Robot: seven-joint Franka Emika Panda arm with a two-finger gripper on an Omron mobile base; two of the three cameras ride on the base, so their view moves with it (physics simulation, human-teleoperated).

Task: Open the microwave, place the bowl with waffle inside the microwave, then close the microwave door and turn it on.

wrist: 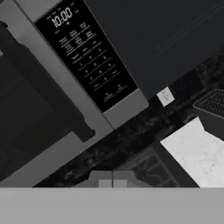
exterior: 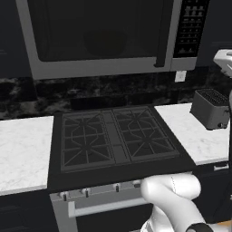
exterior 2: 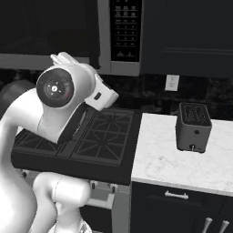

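Microwave [exterior: 104, 36] mounted above the stove [exterior: 115, 138], microwave door [exterior: 95, 31] shut.

Stainless-grey frame, dark glass, vertical black bar handle [exterior: 161, 34]; the hand view resolves the black button panel [wrist: 87, 57] reading 10:00. Ribbed grey toaster [exterior 2: 193, 126] stands on the white marble surface [exterior 2: 182, 159]. Fingers' state: cannot tell.

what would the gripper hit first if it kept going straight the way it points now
Probably the microwave: the hand view looks along the gripper at its lower right front, roughly where the black button panel meets the door's black bar handle. Depth is unclear, so which part comes first cannot be told.
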